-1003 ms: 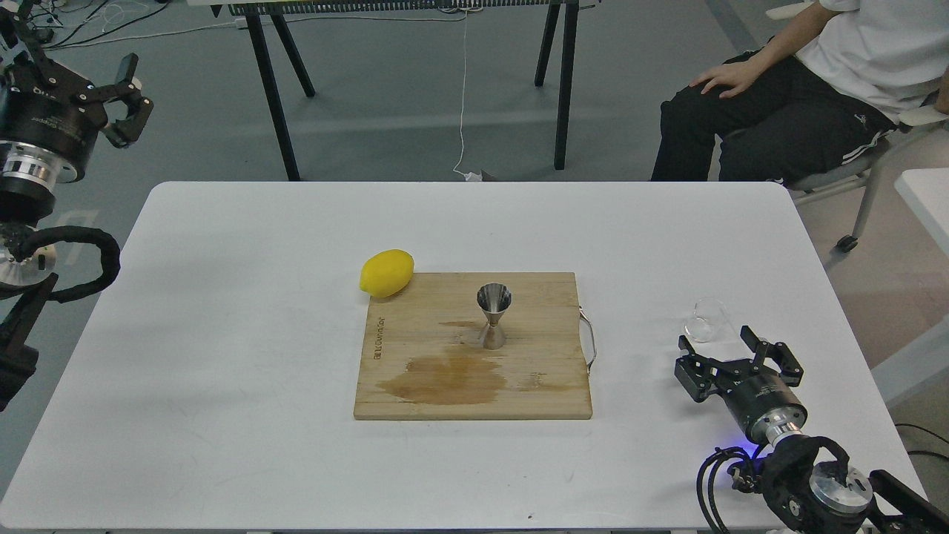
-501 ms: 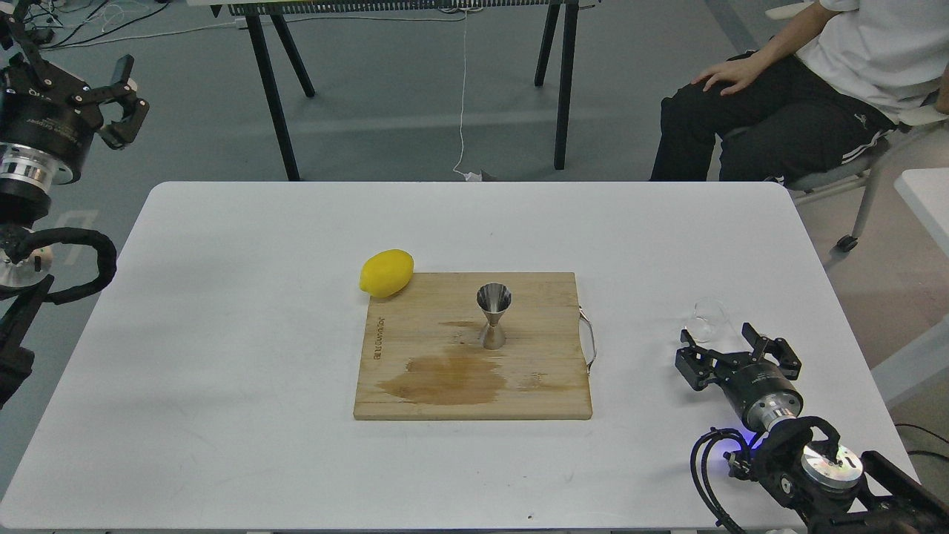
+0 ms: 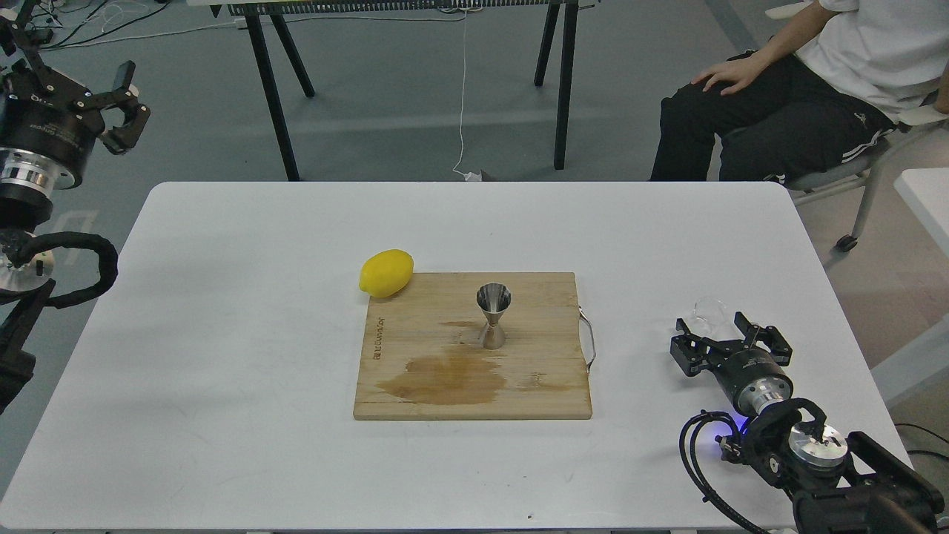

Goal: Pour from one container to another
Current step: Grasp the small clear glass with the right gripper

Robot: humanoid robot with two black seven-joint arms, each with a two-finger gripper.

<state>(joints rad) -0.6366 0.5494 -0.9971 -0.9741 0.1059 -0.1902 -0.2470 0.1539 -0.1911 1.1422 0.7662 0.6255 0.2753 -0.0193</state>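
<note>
1. Head view: right tool [image 3: 713, 332] sits low over the bench [image 3: 222, 297] near its right edge, fingers spread, straddling or just short of the clear glass cup [image 3: 708, 310]. Cannot tell whether either finger touches the glass; nothing is gripped yet.
2. Left tool [image 3: 111, 104] hangs off the bench's far-left corner, raised, fingers spread, holding nothing. Well apart from everything.
3. Steel jigger [image 3: 493, 317] stands upright on the wooden cutting board [image 3: 415, 386] at bench centre, wide mouth up.
4. Risk, cup tipped or shoved: it looks light and stands near the bench's right edge. A finger catching the wall before closing could knock it over or push it toward the edge. Contents, if any, cannot be made out.
5. Risk, slip in grasp: smooth glass wall, hard fingers. An off-centre pinch could let it twist during lift or tilt.
6. Risk, missed pour: jigger mouth is small and its waist narrow, so it likely topples if the cup rim bumps it. A dark wet-looking stain [image 3: 445, 378] on the board just in front of the jigger suggests spills happen easily here.
7. Surroundings: lemon [image 3: 386, 272] at the board's far-left corner, touching or just beside it, out of the way. Board's metal handle [image 3: 589, 341] faces the cup side; low, probably no obstacle. Seated person [image 3: 801, 89] beyond the far-right corner, clear of the arm.
8. Path from cup to jigger crosses bare bench; nothing between.
</note>
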